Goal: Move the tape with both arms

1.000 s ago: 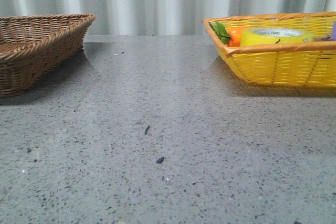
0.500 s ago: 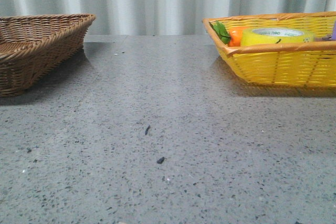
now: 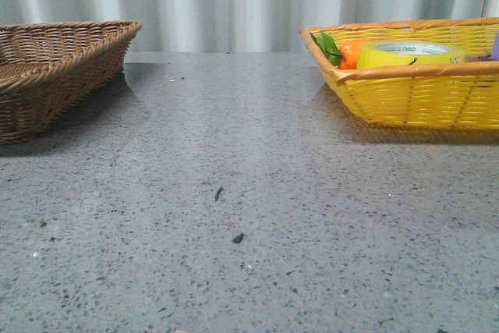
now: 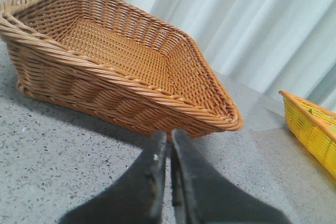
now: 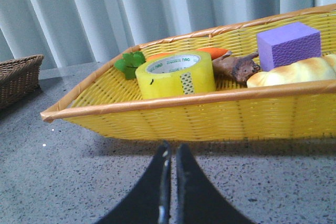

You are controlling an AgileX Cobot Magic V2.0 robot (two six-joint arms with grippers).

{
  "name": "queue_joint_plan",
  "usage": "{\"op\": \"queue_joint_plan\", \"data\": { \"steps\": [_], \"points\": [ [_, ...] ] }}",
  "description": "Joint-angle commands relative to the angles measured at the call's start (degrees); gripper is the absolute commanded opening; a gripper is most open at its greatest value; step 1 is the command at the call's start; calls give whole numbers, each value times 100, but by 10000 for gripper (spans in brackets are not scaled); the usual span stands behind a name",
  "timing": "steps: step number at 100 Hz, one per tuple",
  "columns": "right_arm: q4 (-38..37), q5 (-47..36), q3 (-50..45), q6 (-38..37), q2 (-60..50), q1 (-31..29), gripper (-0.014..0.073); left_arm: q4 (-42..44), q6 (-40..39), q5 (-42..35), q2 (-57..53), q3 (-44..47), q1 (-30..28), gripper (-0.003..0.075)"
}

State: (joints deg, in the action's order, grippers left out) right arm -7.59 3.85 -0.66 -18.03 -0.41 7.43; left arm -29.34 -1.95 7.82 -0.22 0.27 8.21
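Note:
The yellow tape roll (image 3: 411, 54) lies flat in the yellow basket (image 3: 413, 103) at the right rear of the table. In the right wrist view the tape (image 5: 175, 74) shows its white core with green print and a dotted patch on its side. My right gripper (image 5: 171, 149) is shut and empty, above the table in front of the yellow basket (image 5: 210, 116). My left gripper (image 4: 169, 136) is shut and empty, just in front of the brown wicker basket (image 4: 105, 85). Neither gripper shows in the front view.
The brown wicker basket (image 3: 54, 76) stands at the left rear and looks empty. The yellow basket also holds an orange carrot with green leaves (image 5: 210, 52), a purple block (image 5: 287, 44), a brown object (image 5: 237, 66) and a bread roll (image 5: 294, 72). Small dark specks (image 3: 238, 237) lie mid-table.

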Motion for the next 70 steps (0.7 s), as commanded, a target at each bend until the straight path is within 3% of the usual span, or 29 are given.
{"op": "queue_joint_plan", "data": {
  "steps": [1, 44, 49, 56, 63, 70],
  "points": [
    [-11, -385, -126, 17, 201, -51, -64, -55, -33, -366, -151, 43, -17, -20],
    [-1, -484, -126, 17, 400, -51, -64, -55, -33, -379, -151, 43, -17, -20],
    [47, -623, -126, 17, 400, -51, -64, -376, -33, -424, -151, 43, -17, -20],
    [696, -1062, -126, -26, 400, -51, -64, -1239, -17, -468, -151, 14, -17, -20],
    [1673, -1307, 19, -89, 400, -51, -61, -1263, 6, -400, -151, -142, -17, -20],
    [1746, -1047, 371, -89, 415, -51, -61, -1037, 18, -290, -139, -447, -17, -20]
  ]
}}
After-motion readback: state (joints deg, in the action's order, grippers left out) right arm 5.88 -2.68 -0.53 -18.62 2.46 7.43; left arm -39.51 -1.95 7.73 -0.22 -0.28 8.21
